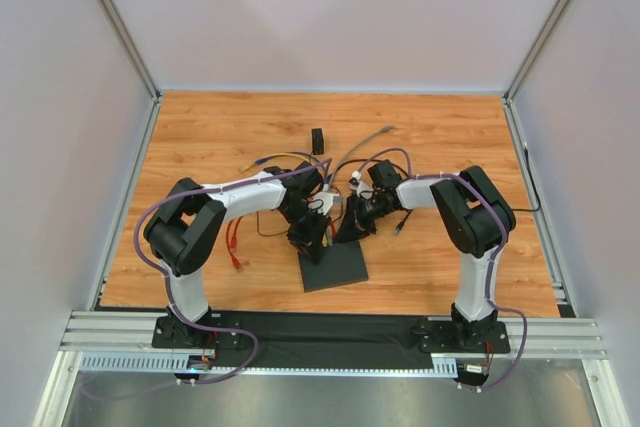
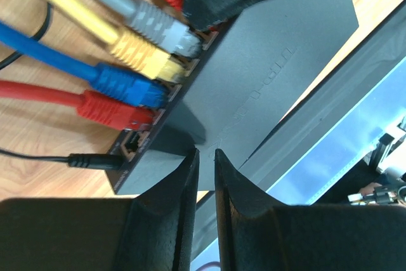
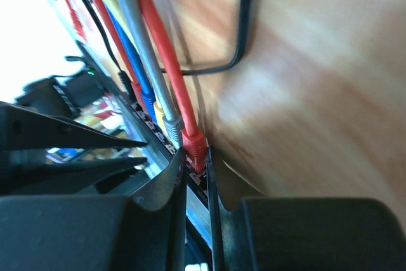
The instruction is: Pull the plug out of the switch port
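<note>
My right gripper [image 3: 196, 172] is clamped on the red moulded plastic network plug [image 3: 195, 146], which sits at the end of the row beside the grey-booted plug [image 3: 176, 126] in the flat matte-black rectangular switch [image 1: 335, 265]. The switch lies on the orange wooden tabletop [image 1: 220, 137] between both arms. My left gripper [image 2: 206, 160] sits at the switch's edge with its fingers nearly together; I cannot tell whether it grips.
</note>
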Tool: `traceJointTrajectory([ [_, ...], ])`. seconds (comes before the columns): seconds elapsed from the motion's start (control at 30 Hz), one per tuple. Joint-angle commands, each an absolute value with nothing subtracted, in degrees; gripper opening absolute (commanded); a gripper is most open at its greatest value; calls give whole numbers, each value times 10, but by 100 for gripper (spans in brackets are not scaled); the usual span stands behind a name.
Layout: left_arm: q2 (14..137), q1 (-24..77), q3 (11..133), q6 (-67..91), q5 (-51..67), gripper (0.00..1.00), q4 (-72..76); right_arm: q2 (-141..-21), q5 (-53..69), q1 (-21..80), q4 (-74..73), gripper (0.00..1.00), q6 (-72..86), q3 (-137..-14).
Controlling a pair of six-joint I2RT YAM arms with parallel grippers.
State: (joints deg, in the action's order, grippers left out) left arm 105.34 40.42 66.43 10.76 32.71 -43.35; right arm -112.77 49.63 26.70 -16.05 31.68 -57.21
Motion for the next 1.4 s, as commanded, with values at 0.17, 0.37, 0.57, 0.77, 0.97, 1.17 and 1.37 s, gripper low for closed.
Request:
traceJointTrajectory([
  [0.17,1072,418,664,95,254,24,-455,-1133,409,259,-47,0,418,-570],
  [0.37,1078,419,666,98,250,24,-457,-1086,317,262,-89,0,431,-542],
  [0.57,1076,420,671,101,252,24,-454,-1049,310,255,-58,0,429,-522],
  [0.77,1057,420,665,98,250,24,-457,-1052,251,244,-215,0,341,-632],
  [0.97,1055,420,650,98,258,24,-452,-1041,255,176,-239,0,375,-663],
  [1.17,1048,420,633,98,258,24,-447,-1041,258,105,-244,0,398,-701],
  [1.37,1042,420,619,99,258,24,-440,-1047,201,66,-301,0,371,-765],
])
